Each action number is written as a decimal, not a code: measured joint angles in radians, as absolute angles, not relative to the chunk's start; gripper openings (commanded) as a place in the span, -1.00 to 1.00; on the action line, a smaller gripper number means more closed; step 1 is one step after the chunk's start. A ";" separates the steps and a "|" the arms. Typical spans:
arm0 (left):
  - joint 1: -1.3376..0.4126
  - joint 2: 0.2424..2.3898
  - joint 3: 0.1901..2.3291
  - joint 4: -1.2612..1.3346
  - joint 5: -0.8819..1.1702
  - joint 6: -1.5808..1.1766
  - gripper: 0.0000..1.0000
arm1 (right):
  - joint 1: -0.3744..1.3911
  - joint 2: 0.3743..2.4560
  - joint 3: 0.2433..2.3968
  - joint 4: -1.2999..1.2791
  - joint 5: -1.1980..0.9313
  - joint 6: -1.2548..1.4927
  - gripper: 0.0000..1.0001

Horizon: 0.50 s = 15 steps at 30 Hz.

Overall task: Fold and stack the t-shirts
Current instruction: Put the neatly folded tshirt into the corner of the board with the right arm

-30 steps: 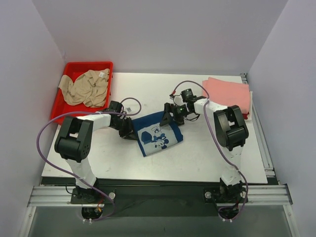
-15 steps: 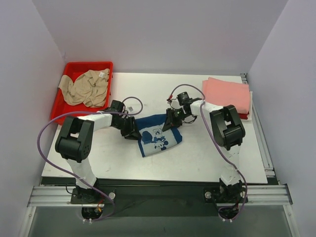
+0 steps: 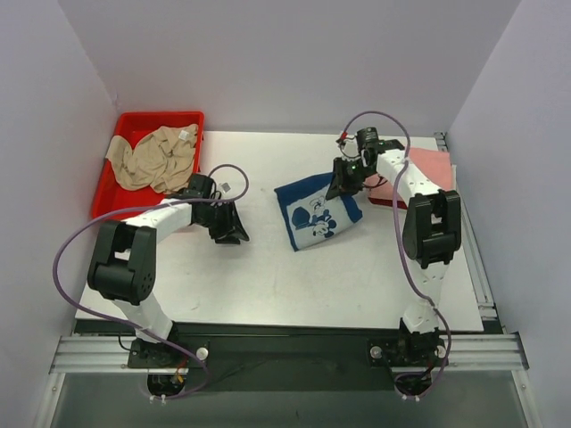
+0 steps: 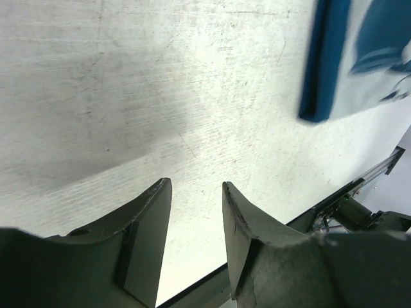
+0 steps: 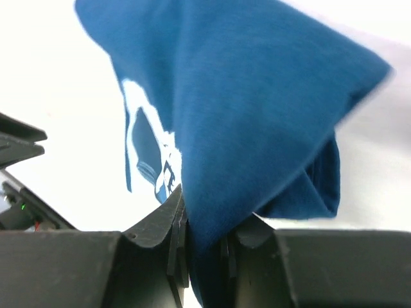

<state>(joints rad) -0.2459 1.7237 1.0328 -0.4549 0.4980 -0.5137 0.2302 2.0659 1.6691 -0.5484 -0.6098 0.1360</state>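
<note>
Right wrist view: right gripper [image 5: 199, 221] clamped on navy t-shirt [image 5: 257, 115]; left gripper [image 4: 196, 192] apart, seemingly empty, over desk [image 4: 128, 96].

A robotics lab cell: a white bench [image 3: 268, 285] boxed in by plain lilac walls [image 3: 285, 62], two arms [image 3: 134, 259] bolted to an aluminium rail [image 3: 285, 352] at its near edge, purple cables [image 3: 56, 263] looping loose

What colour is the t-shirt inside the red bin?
The t-shirt is beige; top external view shows it best.
</note>
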 measured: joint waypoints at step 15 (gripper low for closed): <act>-0.233 1.714 0.931 -0.453 0.482 -0.509 -0.04 | 0.111 2.140 2.104 -0.833 -0.511 0.051 -1.00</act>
